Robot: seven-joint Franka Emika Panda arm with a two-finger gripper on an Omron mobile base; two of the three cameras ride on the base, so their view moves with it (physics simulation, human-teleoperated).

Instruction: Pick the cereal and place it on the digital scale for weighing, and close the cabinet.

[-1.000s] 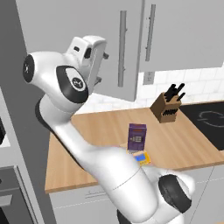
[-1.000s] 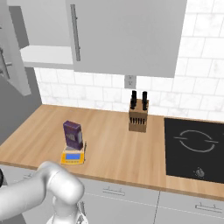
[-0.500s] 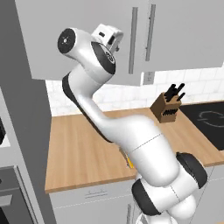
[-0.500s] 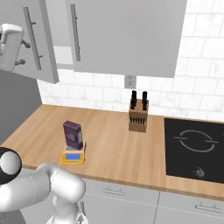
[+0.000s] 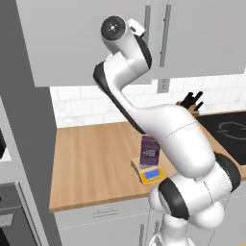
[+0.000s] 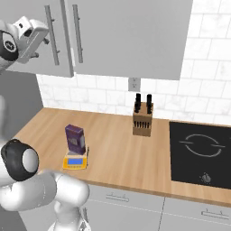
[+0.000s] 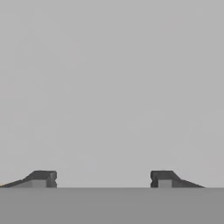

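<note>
The dark purple cereal box (image 6: 75, 138) stands upright on the small yellow-orange digital scale (image 6: 75, 161), near the counter's front edge. From the left base it is the same: cereal (image 5: 150, 150) on the scale (image 5: 152, 174), partly behind my arm. My gripper (image 6: 44, 39) is raised against the front of the cabinet's left door (image 6: 61, 54), which looks almost flush with the right door (image 6: 131, 36). In the hand view the gripper (image 7: 103, 179) is open, its fingertips (image 7: 41, 178) wide apart with nothing between them, facing flat grey door.
A brown knife block (image 6: 142, 119) stands at the back by the tiled wall. A black cooktop (image 6: 200, 149) is set into the wooden counter (image 6: 117, 158) on the right. A tall grey unit with an oven (image 5: 19, 202) borders the counter's left end.
The cabinet's left door has swung from wide open to nearly shut, and my hand has moved right with it. The cereal has stayed on the scale.
</note>
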